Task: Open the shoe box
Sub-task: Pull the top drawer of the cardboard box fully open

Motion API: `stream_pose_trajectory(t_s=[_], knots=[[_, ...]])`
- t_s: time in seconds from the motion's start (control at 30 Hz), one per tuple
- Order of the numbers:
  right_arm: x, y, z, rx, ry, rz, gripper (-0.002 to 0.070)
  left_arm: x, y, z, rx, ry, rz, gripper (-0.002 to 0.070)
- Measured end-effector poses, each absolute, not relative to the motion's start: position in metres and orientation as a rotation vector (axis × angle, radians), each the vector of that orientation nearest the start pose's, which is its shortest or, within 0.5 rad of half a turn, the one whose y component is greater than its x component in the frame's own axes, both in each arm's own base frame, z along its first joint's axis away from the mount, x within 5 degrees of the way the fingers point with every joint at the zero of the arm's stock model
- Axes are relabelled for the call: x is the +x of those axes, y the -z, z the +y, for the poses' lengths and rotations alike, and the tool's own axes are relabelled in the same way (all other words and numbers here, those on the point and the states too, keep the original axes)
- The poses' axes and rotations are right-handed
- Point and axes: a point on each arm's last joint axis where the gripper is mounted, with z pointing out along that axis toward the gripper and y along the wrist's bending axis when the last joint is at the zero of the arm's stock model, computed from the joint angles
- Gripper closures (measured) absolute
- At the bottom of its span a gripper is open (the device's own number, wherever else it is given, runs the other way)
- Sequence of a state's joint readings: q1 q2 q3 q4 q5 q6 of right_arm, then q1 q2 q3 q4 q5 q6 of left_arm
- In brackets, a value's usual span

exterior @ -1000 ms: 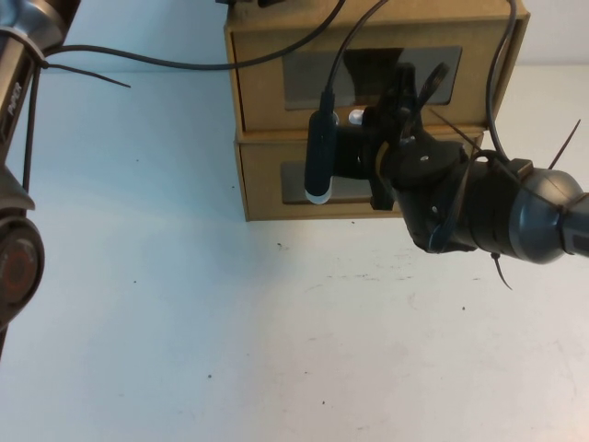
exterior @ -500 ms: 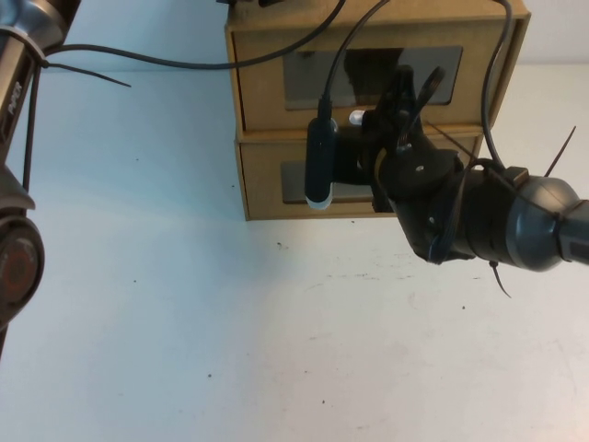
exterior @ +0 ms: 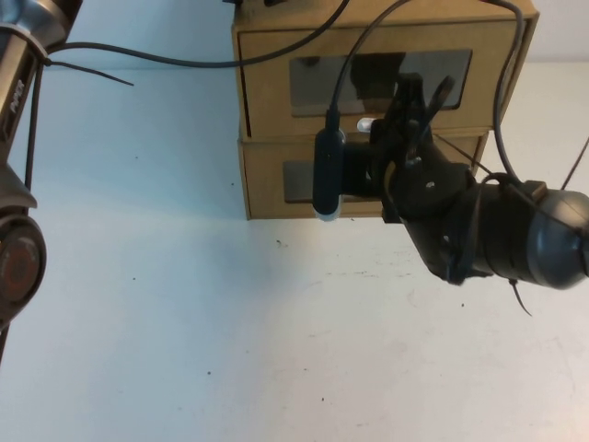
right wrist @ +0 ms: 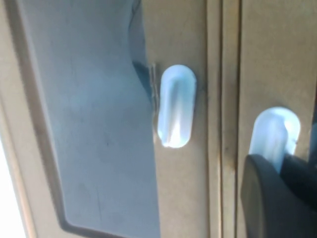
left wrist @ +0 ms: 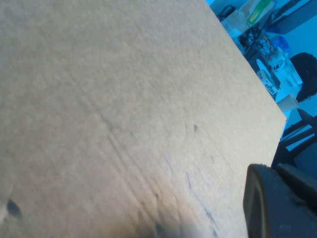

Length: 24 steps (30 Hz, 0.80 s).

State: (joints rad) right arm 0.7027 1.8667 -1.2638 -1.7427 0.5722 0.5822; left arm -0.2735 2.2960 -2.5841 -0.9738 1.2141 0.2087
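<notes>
Two brown cardboard shoe boxes are stacked at the back of the table, the upper box (exterior: 267, 83) on the lower box (exterior: 262, 189), each with a window in its front. My right gripper (exterior: 419, 92) is against the fronts. In the right wrist view it (right wrist: 292, 163) is shut on a white pull tab (right wrist: 275, 129) beside the seam between the boxes. A second white tab (right wrist: 176, 106) sits free next to a window (right wrist: 89, 124). My left gripper (left wrist: 282, 198) hovers close over a bare cardboard face (left wrist: 124, 99); it is outside the high view.
The left arm (exterior: 18, 184) runs along the left edge of the high view, and its black cable (exterior: 184, 63) crosses to the boxes. The right arm's camera pod (exterior: 329, 175) hangs in front of the lower box. The white table (exterior: 230, 350) stretches toward me.
The right gripper has closed a little and drifted right and toward me. The box fronts, the upper one most, have shifted right and slightly nearer with it.
</notes>
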Motion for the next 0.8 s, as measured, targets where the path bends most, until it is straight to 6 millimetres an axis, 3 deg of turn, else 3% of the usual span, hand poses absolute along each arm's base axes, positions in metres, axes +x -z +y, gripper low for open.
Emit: stream_pose_trajectory(t_s=[0.43,0.8], knots=[[0.306,-0.249,0.226,-1.392,0.802,1.479,0.0666,0.448,-0.389,-0.204,0.527,1.31,2.136,0.0679],[0.262,-0.252,0.236,-1.395,0.794,1.474,0.0667,0.448,-0.389,-0.205,0.511,1.321,2.145,0.0679]])
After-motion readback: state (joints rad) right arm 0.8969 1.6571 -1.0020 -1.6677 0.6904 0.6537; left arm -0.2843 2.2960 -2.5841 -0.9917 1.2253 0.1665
